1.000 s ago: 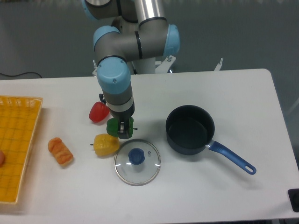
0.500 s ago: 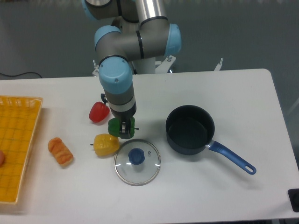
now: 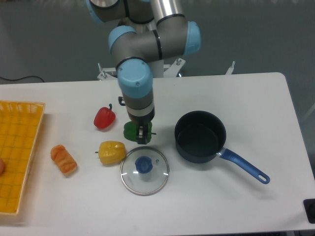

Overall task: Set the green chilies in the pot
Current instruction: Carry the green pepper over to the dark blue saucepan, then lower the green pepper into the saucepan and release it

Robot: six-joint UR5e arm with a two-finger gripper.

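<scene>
The green chilies (image 3: 131, 131), a small glossy green pepper-shaped toy, hang well above the table between the red pepper and the pot. My gripper (image 3: 141, 135) points straight down and is shut on the chilies, its dark fingers covering the toy's right side. The pot (image 3: 200, 135), dark and round with a long blue handle (image 3: 244, 166), stands to the right of the gripper with nothing in it.
A red pepper (image 3: 104, 118) and a yellow pepper (image 3: 111, 152) lie left of the gripper. The glass lid (image 3: 144, 170) with a blue knob lies just below it. An orange toy (image 3: 64, 160) and a yellow basket (image 3: 17, 155) are at the far left.
The arm has carried the green chilies to the right, away from the red and yellow peppers and closer to the pot. Nothing else has moved.
</scene>
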